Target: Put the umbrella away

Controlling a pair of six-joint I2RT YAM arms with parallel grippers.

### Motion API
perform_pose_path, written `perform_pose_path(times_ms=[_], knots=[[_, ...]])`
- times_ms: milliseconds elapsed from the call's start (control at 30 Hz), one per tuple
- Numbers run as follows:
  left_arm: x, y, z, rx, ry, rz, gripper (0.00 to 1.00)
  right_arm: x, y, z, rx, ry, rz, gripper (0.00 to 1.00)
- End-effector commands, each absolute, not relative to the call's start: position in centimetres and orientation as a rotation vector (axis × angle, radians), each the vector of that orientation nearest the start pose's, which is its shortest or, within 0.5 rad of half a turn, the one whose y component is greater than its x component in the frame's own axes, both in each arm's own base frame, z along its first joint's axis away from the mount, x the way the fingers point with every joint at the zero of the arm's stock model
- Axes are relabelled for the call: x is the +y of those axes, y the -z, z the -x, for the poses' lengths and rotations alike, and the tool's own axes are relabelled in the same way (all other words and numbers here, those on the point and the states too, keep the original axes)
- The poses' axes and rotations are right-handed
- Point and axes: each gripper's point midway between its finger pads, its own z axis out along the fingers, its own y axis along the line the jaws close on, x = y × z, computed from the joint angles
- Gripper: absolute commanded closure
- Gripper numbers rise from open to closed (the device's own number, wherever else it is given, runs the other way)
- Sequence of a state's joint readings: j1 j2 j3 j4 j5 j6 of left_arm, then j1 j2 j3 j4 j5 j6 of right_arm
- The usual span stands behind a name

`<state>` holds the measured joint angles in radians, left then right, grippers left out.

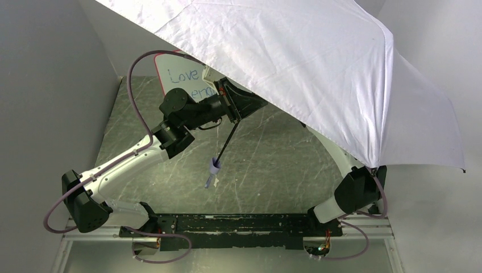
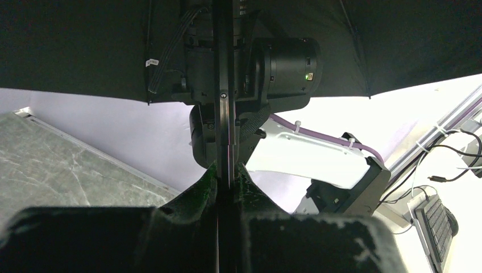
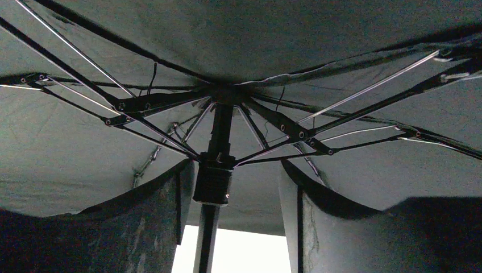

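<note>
The left gripper (image 2: 227, 170) has its dark fingers (image 2: 193, 193) pressed together on the thin black shaft (image 2: 223, 68), which runs straight up the middle. The umbrella (image 2: 74, 51) shows its black lining across the top. Beyond the shaft is the right arm (image 2: 307, 153), with a purple cable (image 2: 329, 136) along its white link. The grey desk (image 2: 51, 165) lies at the left, and a keyboard (image 2: 435, 222) at the lower right.

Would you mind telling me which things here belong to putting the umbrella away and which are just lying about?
Job: umbrella, opened out; its shaft, clamped by the left gripper; right gripper, open astride the runner.
Lying about: whiteboard with handwriting, at the table's far edge.
</note>
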<state>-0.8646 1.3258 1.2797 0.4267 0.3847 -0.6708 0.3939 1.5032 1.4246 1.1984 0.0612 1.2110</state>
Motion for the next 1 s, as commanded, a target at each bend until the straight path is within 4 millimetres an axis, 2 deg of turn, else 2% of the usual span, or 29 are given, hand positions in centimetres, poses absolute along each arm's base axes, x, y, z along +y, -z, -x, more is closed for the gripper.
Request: perform_pose_path(times_ms=[0, 67, 133, 167, 200, 367, 500, 633, 867, 967], knots=[[-37.7, -49.5, -19.3, 1.167, 1.578, -0.551, 0.95, 16.4, -65.0, -32.6, 0.384, -1.570, -0.257, 0.45], [-37.6, -49.4, -19.3, 1.169, 1.577, -0.552, 0.95, 16.4, -64.9, -32.6, 0.382, -1.573, -0.257, 0.56], [-37.6, -49.3, -19.4, 1.171, 1.575, -0.551, 0.95, 16.4, -64.8, -32.6, 0.378, -1.573, -0.253, 0.80], [-37.7, -49.3, -19.4, 1.172, 1.574, -0.551, 0.95, 16.5, -64.7, -32.6, 0.381, -1.573, -0.245, 0.97], [-37.7, -49.2, -19.4, 1.174, 1.574, -0.551, 0.95, 16.7, -64.6, -32.4, 0.388, -1.571, -0.228, 1.00], [-37.7, -49.3, -19.6, 1.178, 1.557, -0.550, 0.95, 17.9, -62.6, -32.4, 0.464, -1.556, -0.197, 1.00], [-37.7, -49.8, -19.8, 1.170, 1.547, -0.544, 0.95, 20.2, -58.5, -32.7, 0.595, -1.561, -0.187, 1.00], [-37.7, -49.9, -20.0, 1.172, 1.533, -0.547, 0.95, 21.2, -54.9, -32.6, 0.694, -1.556, -0.219, 1.00], [-37.9, -49.6, -20.4, 1.189, 1.524, -0.534, 0.95, 23.2, -50.7, -31.5, 0.811, -1.578, -0.212, 1.00], [-37.9, -49.8, -20.8, 1.189, 1.508, -0.525, 0.95, 24.8, -48.1, -30.4, 0.894, -1.569, -0.210, 1.00]])
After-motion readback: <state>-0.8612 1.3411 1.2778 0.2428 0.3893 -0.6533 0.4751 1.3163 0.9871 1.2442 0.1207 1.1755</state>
